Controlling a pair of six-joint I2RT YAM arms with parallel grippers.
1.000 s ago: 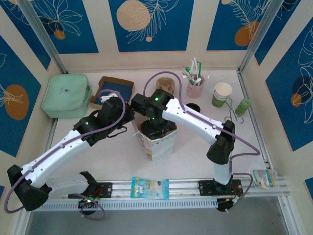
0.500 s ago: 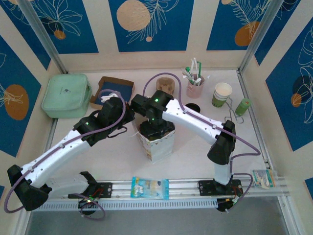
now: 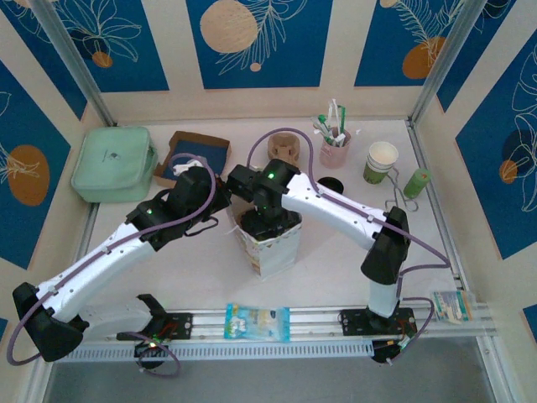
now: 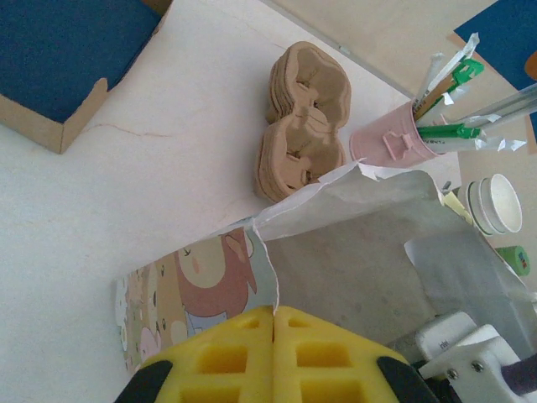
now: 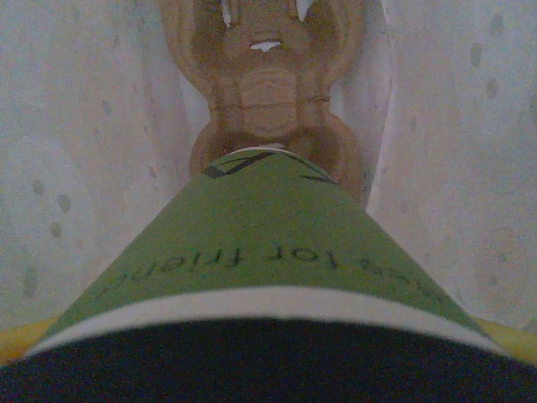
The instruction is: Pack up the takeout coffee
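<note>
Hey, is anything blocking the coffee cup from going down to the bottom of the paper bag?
Nothing visible does. In the right wrist view the takeout coffee hangs inside the paper bag, with a brown cardboard carrier on the bag's floor beneath it, likely its seat. The left gripper pinches the rim open.

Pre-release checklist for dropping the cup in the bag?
1. Left gripper shut on paper bag rim: ok.
2. Bag mouth held open: ok.
3. Takeout coffee gripped by right gripper: ok.
4. Cup down inside the bag walls: ok.
5. Cup base lined up with a pocket of the cardboard carrier at the bag bottom: cannot tell.
6. Cup base touching the carrier: cannot tell.
</note>
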